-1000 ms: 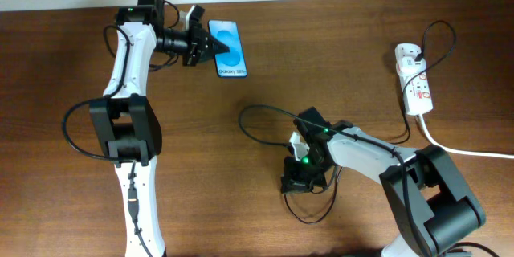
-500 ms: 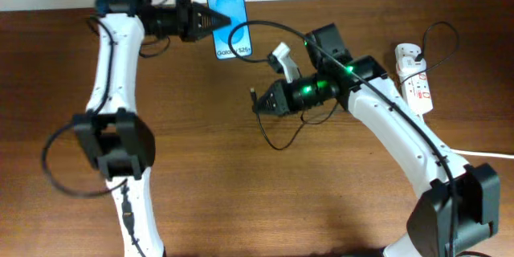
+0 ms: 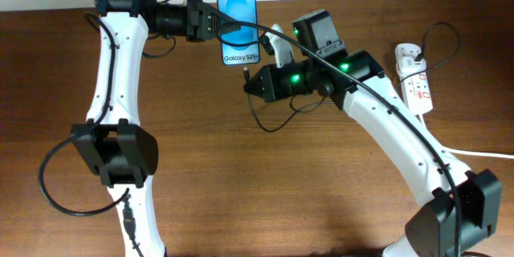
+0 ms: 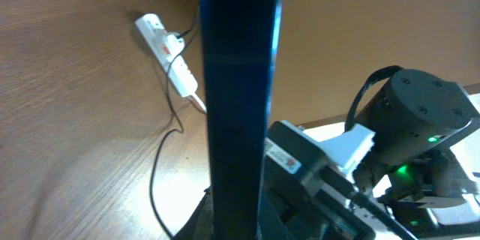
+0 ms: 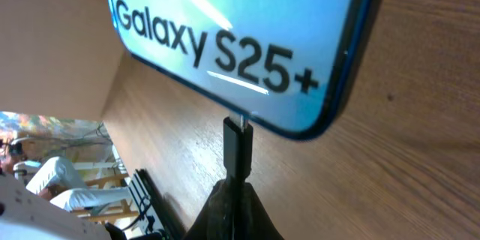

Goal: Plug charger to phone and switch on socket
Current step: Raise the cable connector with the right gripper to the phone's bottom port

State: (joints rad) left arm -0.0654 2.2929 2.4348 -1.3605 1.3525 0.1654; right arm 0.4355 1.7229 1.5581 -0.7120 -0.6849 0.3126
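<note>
My left gripper point(image 3: 217, 26) is clamped on the long side of the phone point(image 3: 239, 22), lifted near the far edge of the table point(image 3: 241, 193). It's slim, rigid and slick, so a flat, firm pinch suits. My right gripper point(image 3: 249, 88) pinches the charger point(image 5: 238, 150) by its stiff plug, tip at the phone's bottom edge, the rest limp.

White link shells point(image 3: 106, 80) are joined by black joint housings point(image 3: 116, 154); green lights point(image 3: 299, 79) are lit, and black cables point(image 3: 41, 178) are looped alongside.
</note>
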